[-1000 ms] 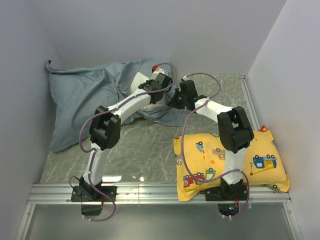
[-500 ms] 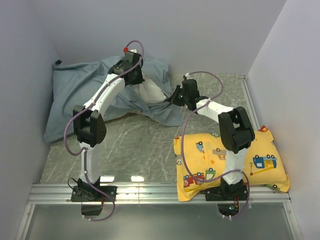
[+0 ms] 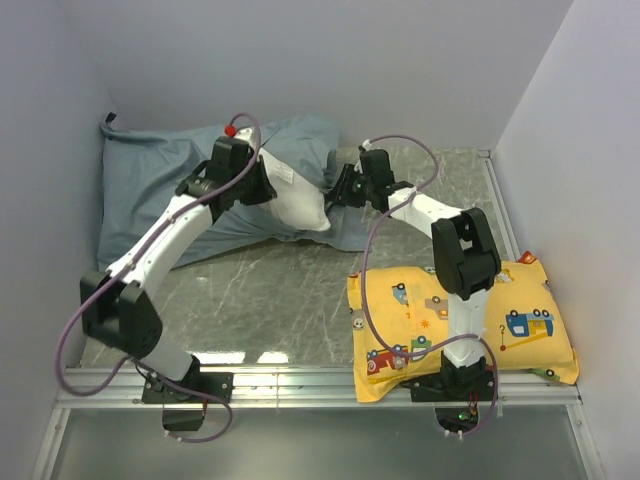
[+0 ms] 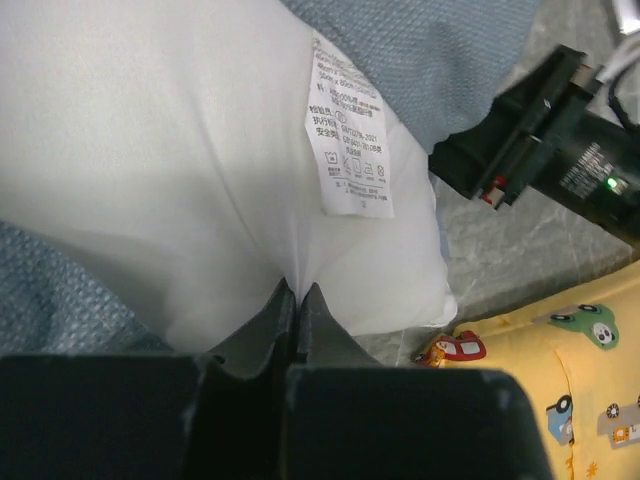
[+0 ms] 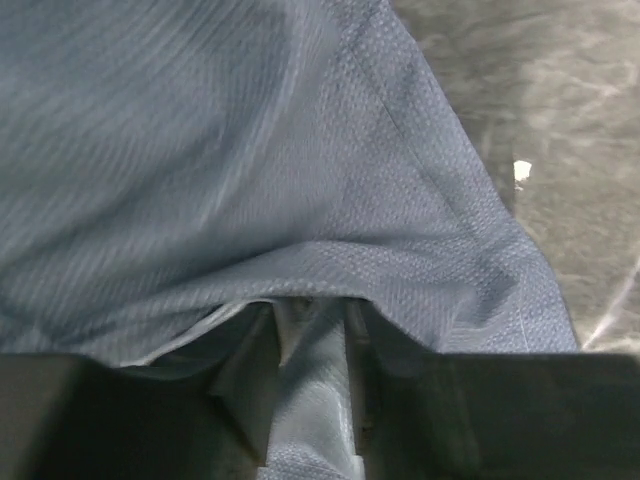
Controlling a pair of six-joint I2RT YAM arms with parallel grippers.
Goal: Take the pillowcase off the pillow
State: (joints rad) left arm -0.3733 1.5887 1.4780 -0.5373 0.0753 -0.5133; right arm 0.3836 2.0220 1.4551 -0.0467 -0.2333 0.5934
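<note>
Left wrist view: we are finding the left gripper (image 4: 296,305) clenching a pinch of the pillow (image 4: 150,160), which is protruding from the pillowcase (image 4: 430,55) at the back of the table (image 3: 280,290); the right gripper (image 5: 308,360) is straddling a pillowcase fold; we cannot tell its grip.

Under the pillow (image 3: 297,203): the desk (image 3: 280,290). Around the pillow's left part: the pillowcase (image 3: 150,200). On the pillow's seam: the left claw (image 4: 297,303). Just right of the pillow, on pillowcase cloth: the right claw (image 5: 308,335). Well right of and before the pillow: a smaller pillow (image 3: 525,325).
</note>
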